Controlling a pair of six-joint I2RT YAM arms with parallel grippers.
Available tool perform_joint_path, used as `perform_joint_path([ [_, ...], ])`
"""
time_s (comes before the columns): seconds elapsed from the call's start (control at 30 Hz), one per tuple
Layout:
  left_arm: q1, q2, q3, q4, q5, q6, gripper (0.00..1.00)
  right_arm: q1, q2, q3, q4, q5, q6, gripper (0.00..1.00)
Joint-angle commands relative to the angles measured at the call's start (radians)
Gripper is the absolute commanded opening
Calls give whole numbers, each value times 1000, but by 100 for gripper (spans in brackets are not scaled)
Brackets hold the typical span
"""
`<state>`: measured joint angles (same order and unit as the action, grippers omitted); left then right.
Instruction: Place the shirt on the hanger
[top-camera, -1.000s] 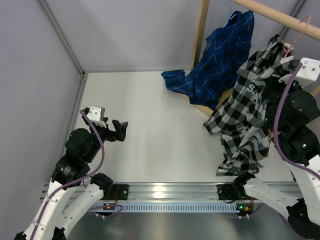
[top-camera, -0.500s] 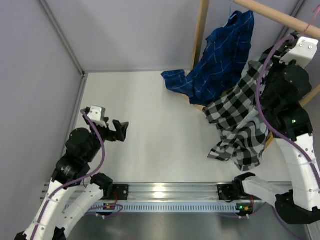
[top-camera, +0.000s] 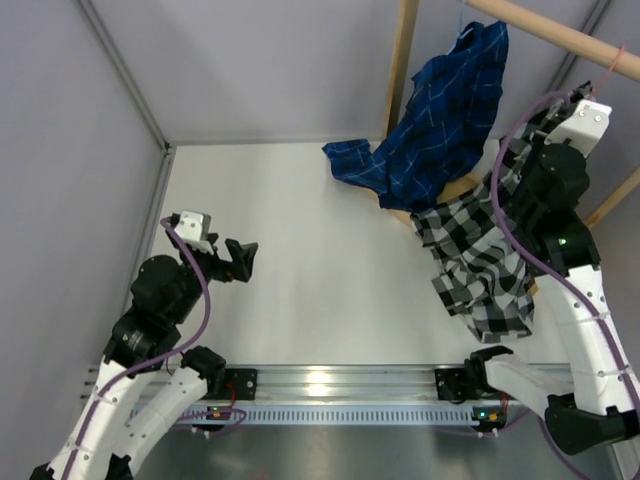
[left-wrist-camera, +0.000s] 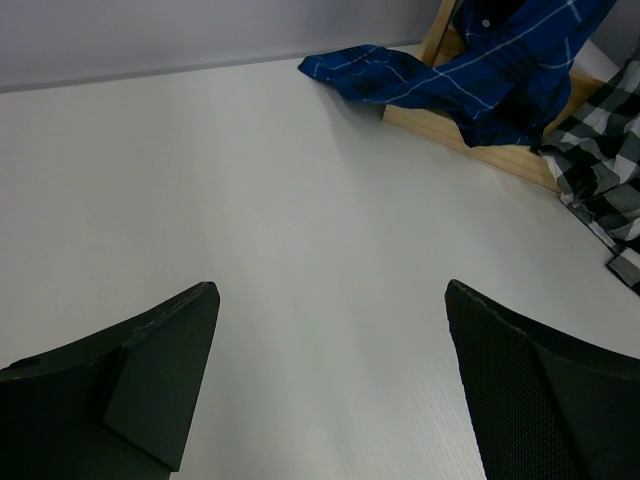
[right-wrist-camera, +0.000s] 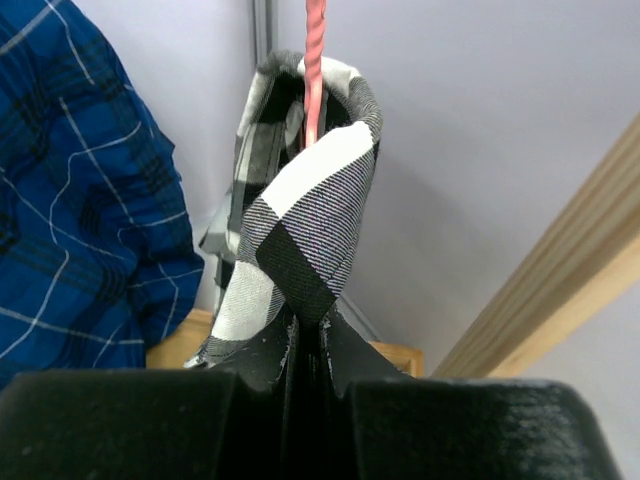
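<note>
The black-and-white check shirt (top-camera: 478, 262) hangs in the air from my right gripper (top-camera: 556, 118), high at the right by the wooden rod (top-camera: 560, 38). In the right wrist view the gripper (right-wrist-camera: 308, 330) is shut on a fold of the shirt (right-wrist-camera: 300, 210), and the pink hanger's wire (right-wrist-camera: 315, 60) runs up out of that fold. A bit of pink hook (top-camera: 608, 72) shows by the rod. The shirt's hem also shows in the left wrist view (left-wrist-camera: 610, 150). My left gripper (top-camera: 238, 261) is open and empty above the table at the left, with white table between its fingers (left-wrist-camera: 330, 330).
A blue plaid shirt (top-camera: 440, 110) hangs on the rack and trails onto the table (top-camera: 290, 240); it also shows in the left wrist view (left-wrist-camera: 470, 70). The rack's wooden upright (top-camera: 402, 70) and base (left-wrist-camera: 480, 150) stand at the back right. Grey walls enclose the table.
My right arm has moved the checked shirt down and toward the rod; its hem has bunched closer under the gripper. The left arm has not moved.
</note>
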<state>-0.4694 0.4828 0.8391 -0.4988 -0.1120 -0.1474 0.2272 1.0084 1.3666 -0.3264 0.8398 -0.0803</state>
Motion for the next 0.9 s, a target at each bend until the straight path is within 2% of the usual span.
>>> perform_joint_path([
  [0.0,18,14,-9,57,11,3,98,-25,-8,-81,157,2,34,0],
  [0.1,38,26,-9,55,20,-1,98,-26,-1,-199,268,28,27,0],
  [0.23,41,31,-9,57,21,-1,98,-28,25,-253,392,38,11,0],
  [0.67,60,31,-12,55,8,-7,98,-31,162,-158,412,19,16,0],
  [0.8,69,23,-14,57,-40,-14,98,-28,148,-135,346,9,130,0],
  [0.87,72,17,-14,57,-72,-21,98,-29,122,-132,322,-5,163,5],
])
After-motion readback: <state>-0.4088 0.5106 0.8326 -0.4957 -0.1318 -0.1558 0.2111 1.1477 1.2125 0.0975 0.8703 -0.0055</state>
